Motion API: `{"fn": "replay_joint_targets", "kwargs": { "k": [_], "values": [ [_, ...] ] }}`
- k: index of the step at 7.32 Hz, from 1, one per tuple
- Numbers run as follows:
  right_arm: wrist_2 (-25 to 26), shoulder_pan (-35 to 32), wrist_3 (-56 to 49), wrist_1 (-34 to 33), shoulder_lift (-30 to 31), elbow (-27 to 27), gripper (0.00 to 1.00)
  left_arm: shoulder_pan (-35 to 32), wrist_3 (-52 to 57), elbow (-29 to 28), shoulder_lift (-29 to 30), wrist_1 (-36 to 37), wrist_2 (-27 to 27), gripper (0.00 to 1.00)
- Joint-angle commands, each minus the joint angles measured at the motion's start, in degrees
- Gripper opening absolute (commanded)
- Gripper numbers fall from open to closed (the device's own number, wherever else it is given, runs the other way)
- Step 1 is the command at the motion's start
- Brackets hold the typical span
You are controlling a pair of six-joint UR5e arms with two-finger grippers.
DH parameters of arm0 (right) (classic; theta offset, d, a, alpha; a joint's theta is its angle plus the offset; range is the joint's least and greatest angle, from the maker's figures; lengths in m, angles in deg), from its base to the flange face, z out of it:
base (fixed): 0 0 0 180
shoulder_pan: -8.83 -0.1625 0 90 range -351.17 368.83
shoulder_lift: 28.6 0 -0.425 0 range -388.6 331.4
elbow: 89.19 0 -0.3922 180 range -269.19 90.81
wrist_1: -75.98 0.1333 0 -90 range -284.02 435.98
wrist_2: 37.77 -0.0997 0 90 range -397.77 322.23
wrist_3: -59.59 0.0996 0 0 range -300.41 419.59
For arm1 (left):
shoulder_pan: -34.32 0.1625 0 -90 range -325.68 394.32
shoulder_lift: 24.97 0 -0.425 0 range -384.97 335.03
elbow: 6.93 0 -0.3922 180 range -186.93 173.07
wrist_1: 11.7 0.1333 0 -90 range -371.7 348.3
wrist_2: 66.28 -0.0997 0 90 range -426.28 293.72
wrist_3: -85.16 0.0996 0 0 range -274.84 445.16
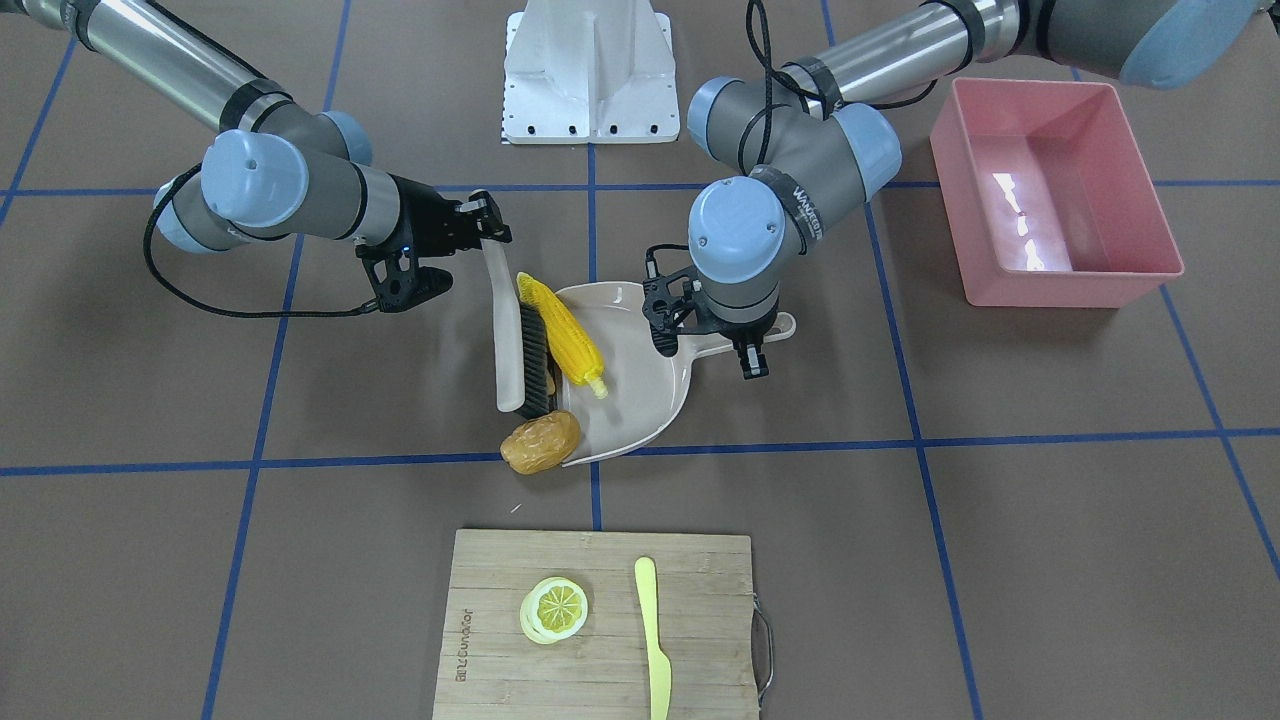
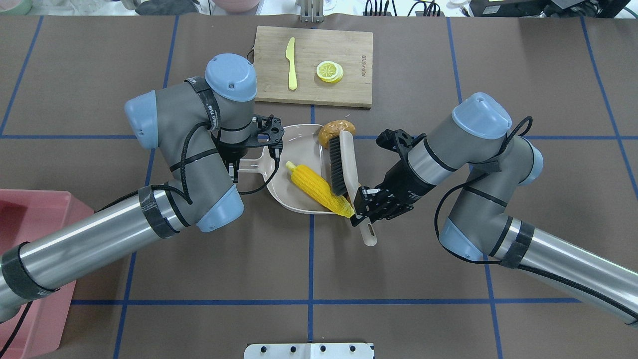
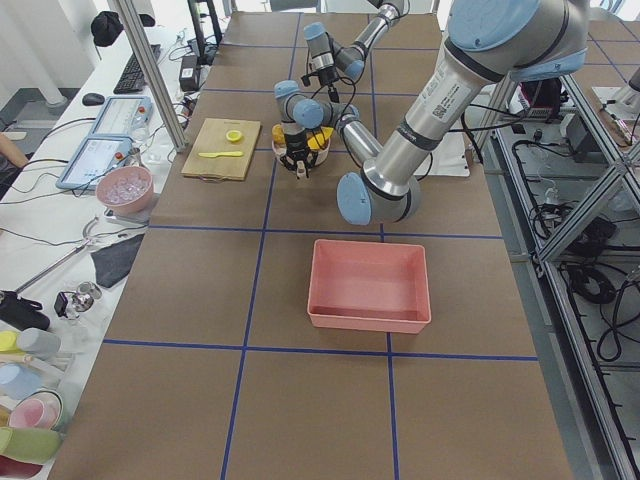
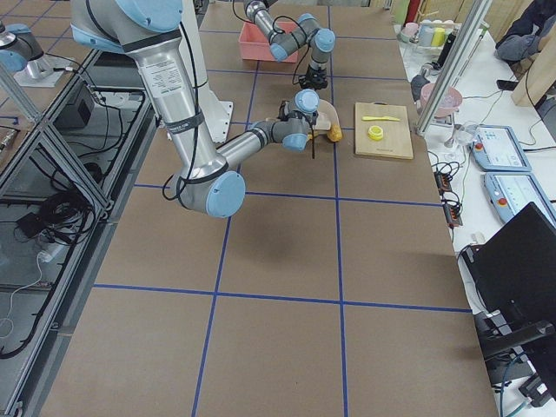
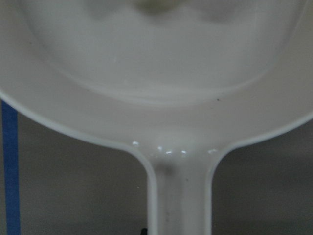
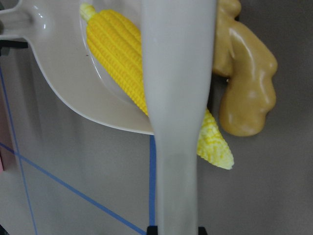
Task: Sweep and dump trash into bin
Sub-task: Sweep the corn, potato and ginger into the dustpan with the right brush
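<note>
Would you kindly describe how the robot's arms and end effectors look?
The left arm and right arm have silver tubes, grey joints, light blue caps, black bands, looping black cables. The left end effector and right end effector are black, two-fingered.

Across the tabletop (image 1: pixel 1000 580) from me lies a bamboo cutting board (image 1: pixel 700 600), with a metal loop handle (image 1: pixel 765 645) on one short side. On it rest a lemon slice (image 1: pixel 554 609) and a pale yellow knife (image 1: pixel 652 640) — side by side, not touching. Blue tape lines (image 1: pixel 250 464) grid the brown tabletop — a white mounting plate (image 1: pixel 590 70) stands at my edge of it.
</note>
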Motion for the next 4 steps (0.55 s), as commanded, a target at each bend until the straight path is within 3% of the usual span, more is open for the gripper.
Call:
{"fn": "replay_joint_targets", "kwargs": {
  "k": [1, 2, 4],
  "values": [
    [-1.3, -1.4, 2.2, -1.8, 0.0, -2.3, 0.0, 0.0, 0.1, 0.0, -0.1, 0.0, 0.0, 0.0],
    [-3.3, -3.7, 2.1, -6.4, 0.2, -4.7, 0.0, -0.1, 0.2, 0.0, 0.0, 0.0, 0.0, 0.0],
    [-7.6, -9.3, -1.6, -7.4, 2.7, -5.1, 0.0, -0.1, 0.2, -0.1, 0.0, 0.0, 0.0, 0.0]
  ]
}}
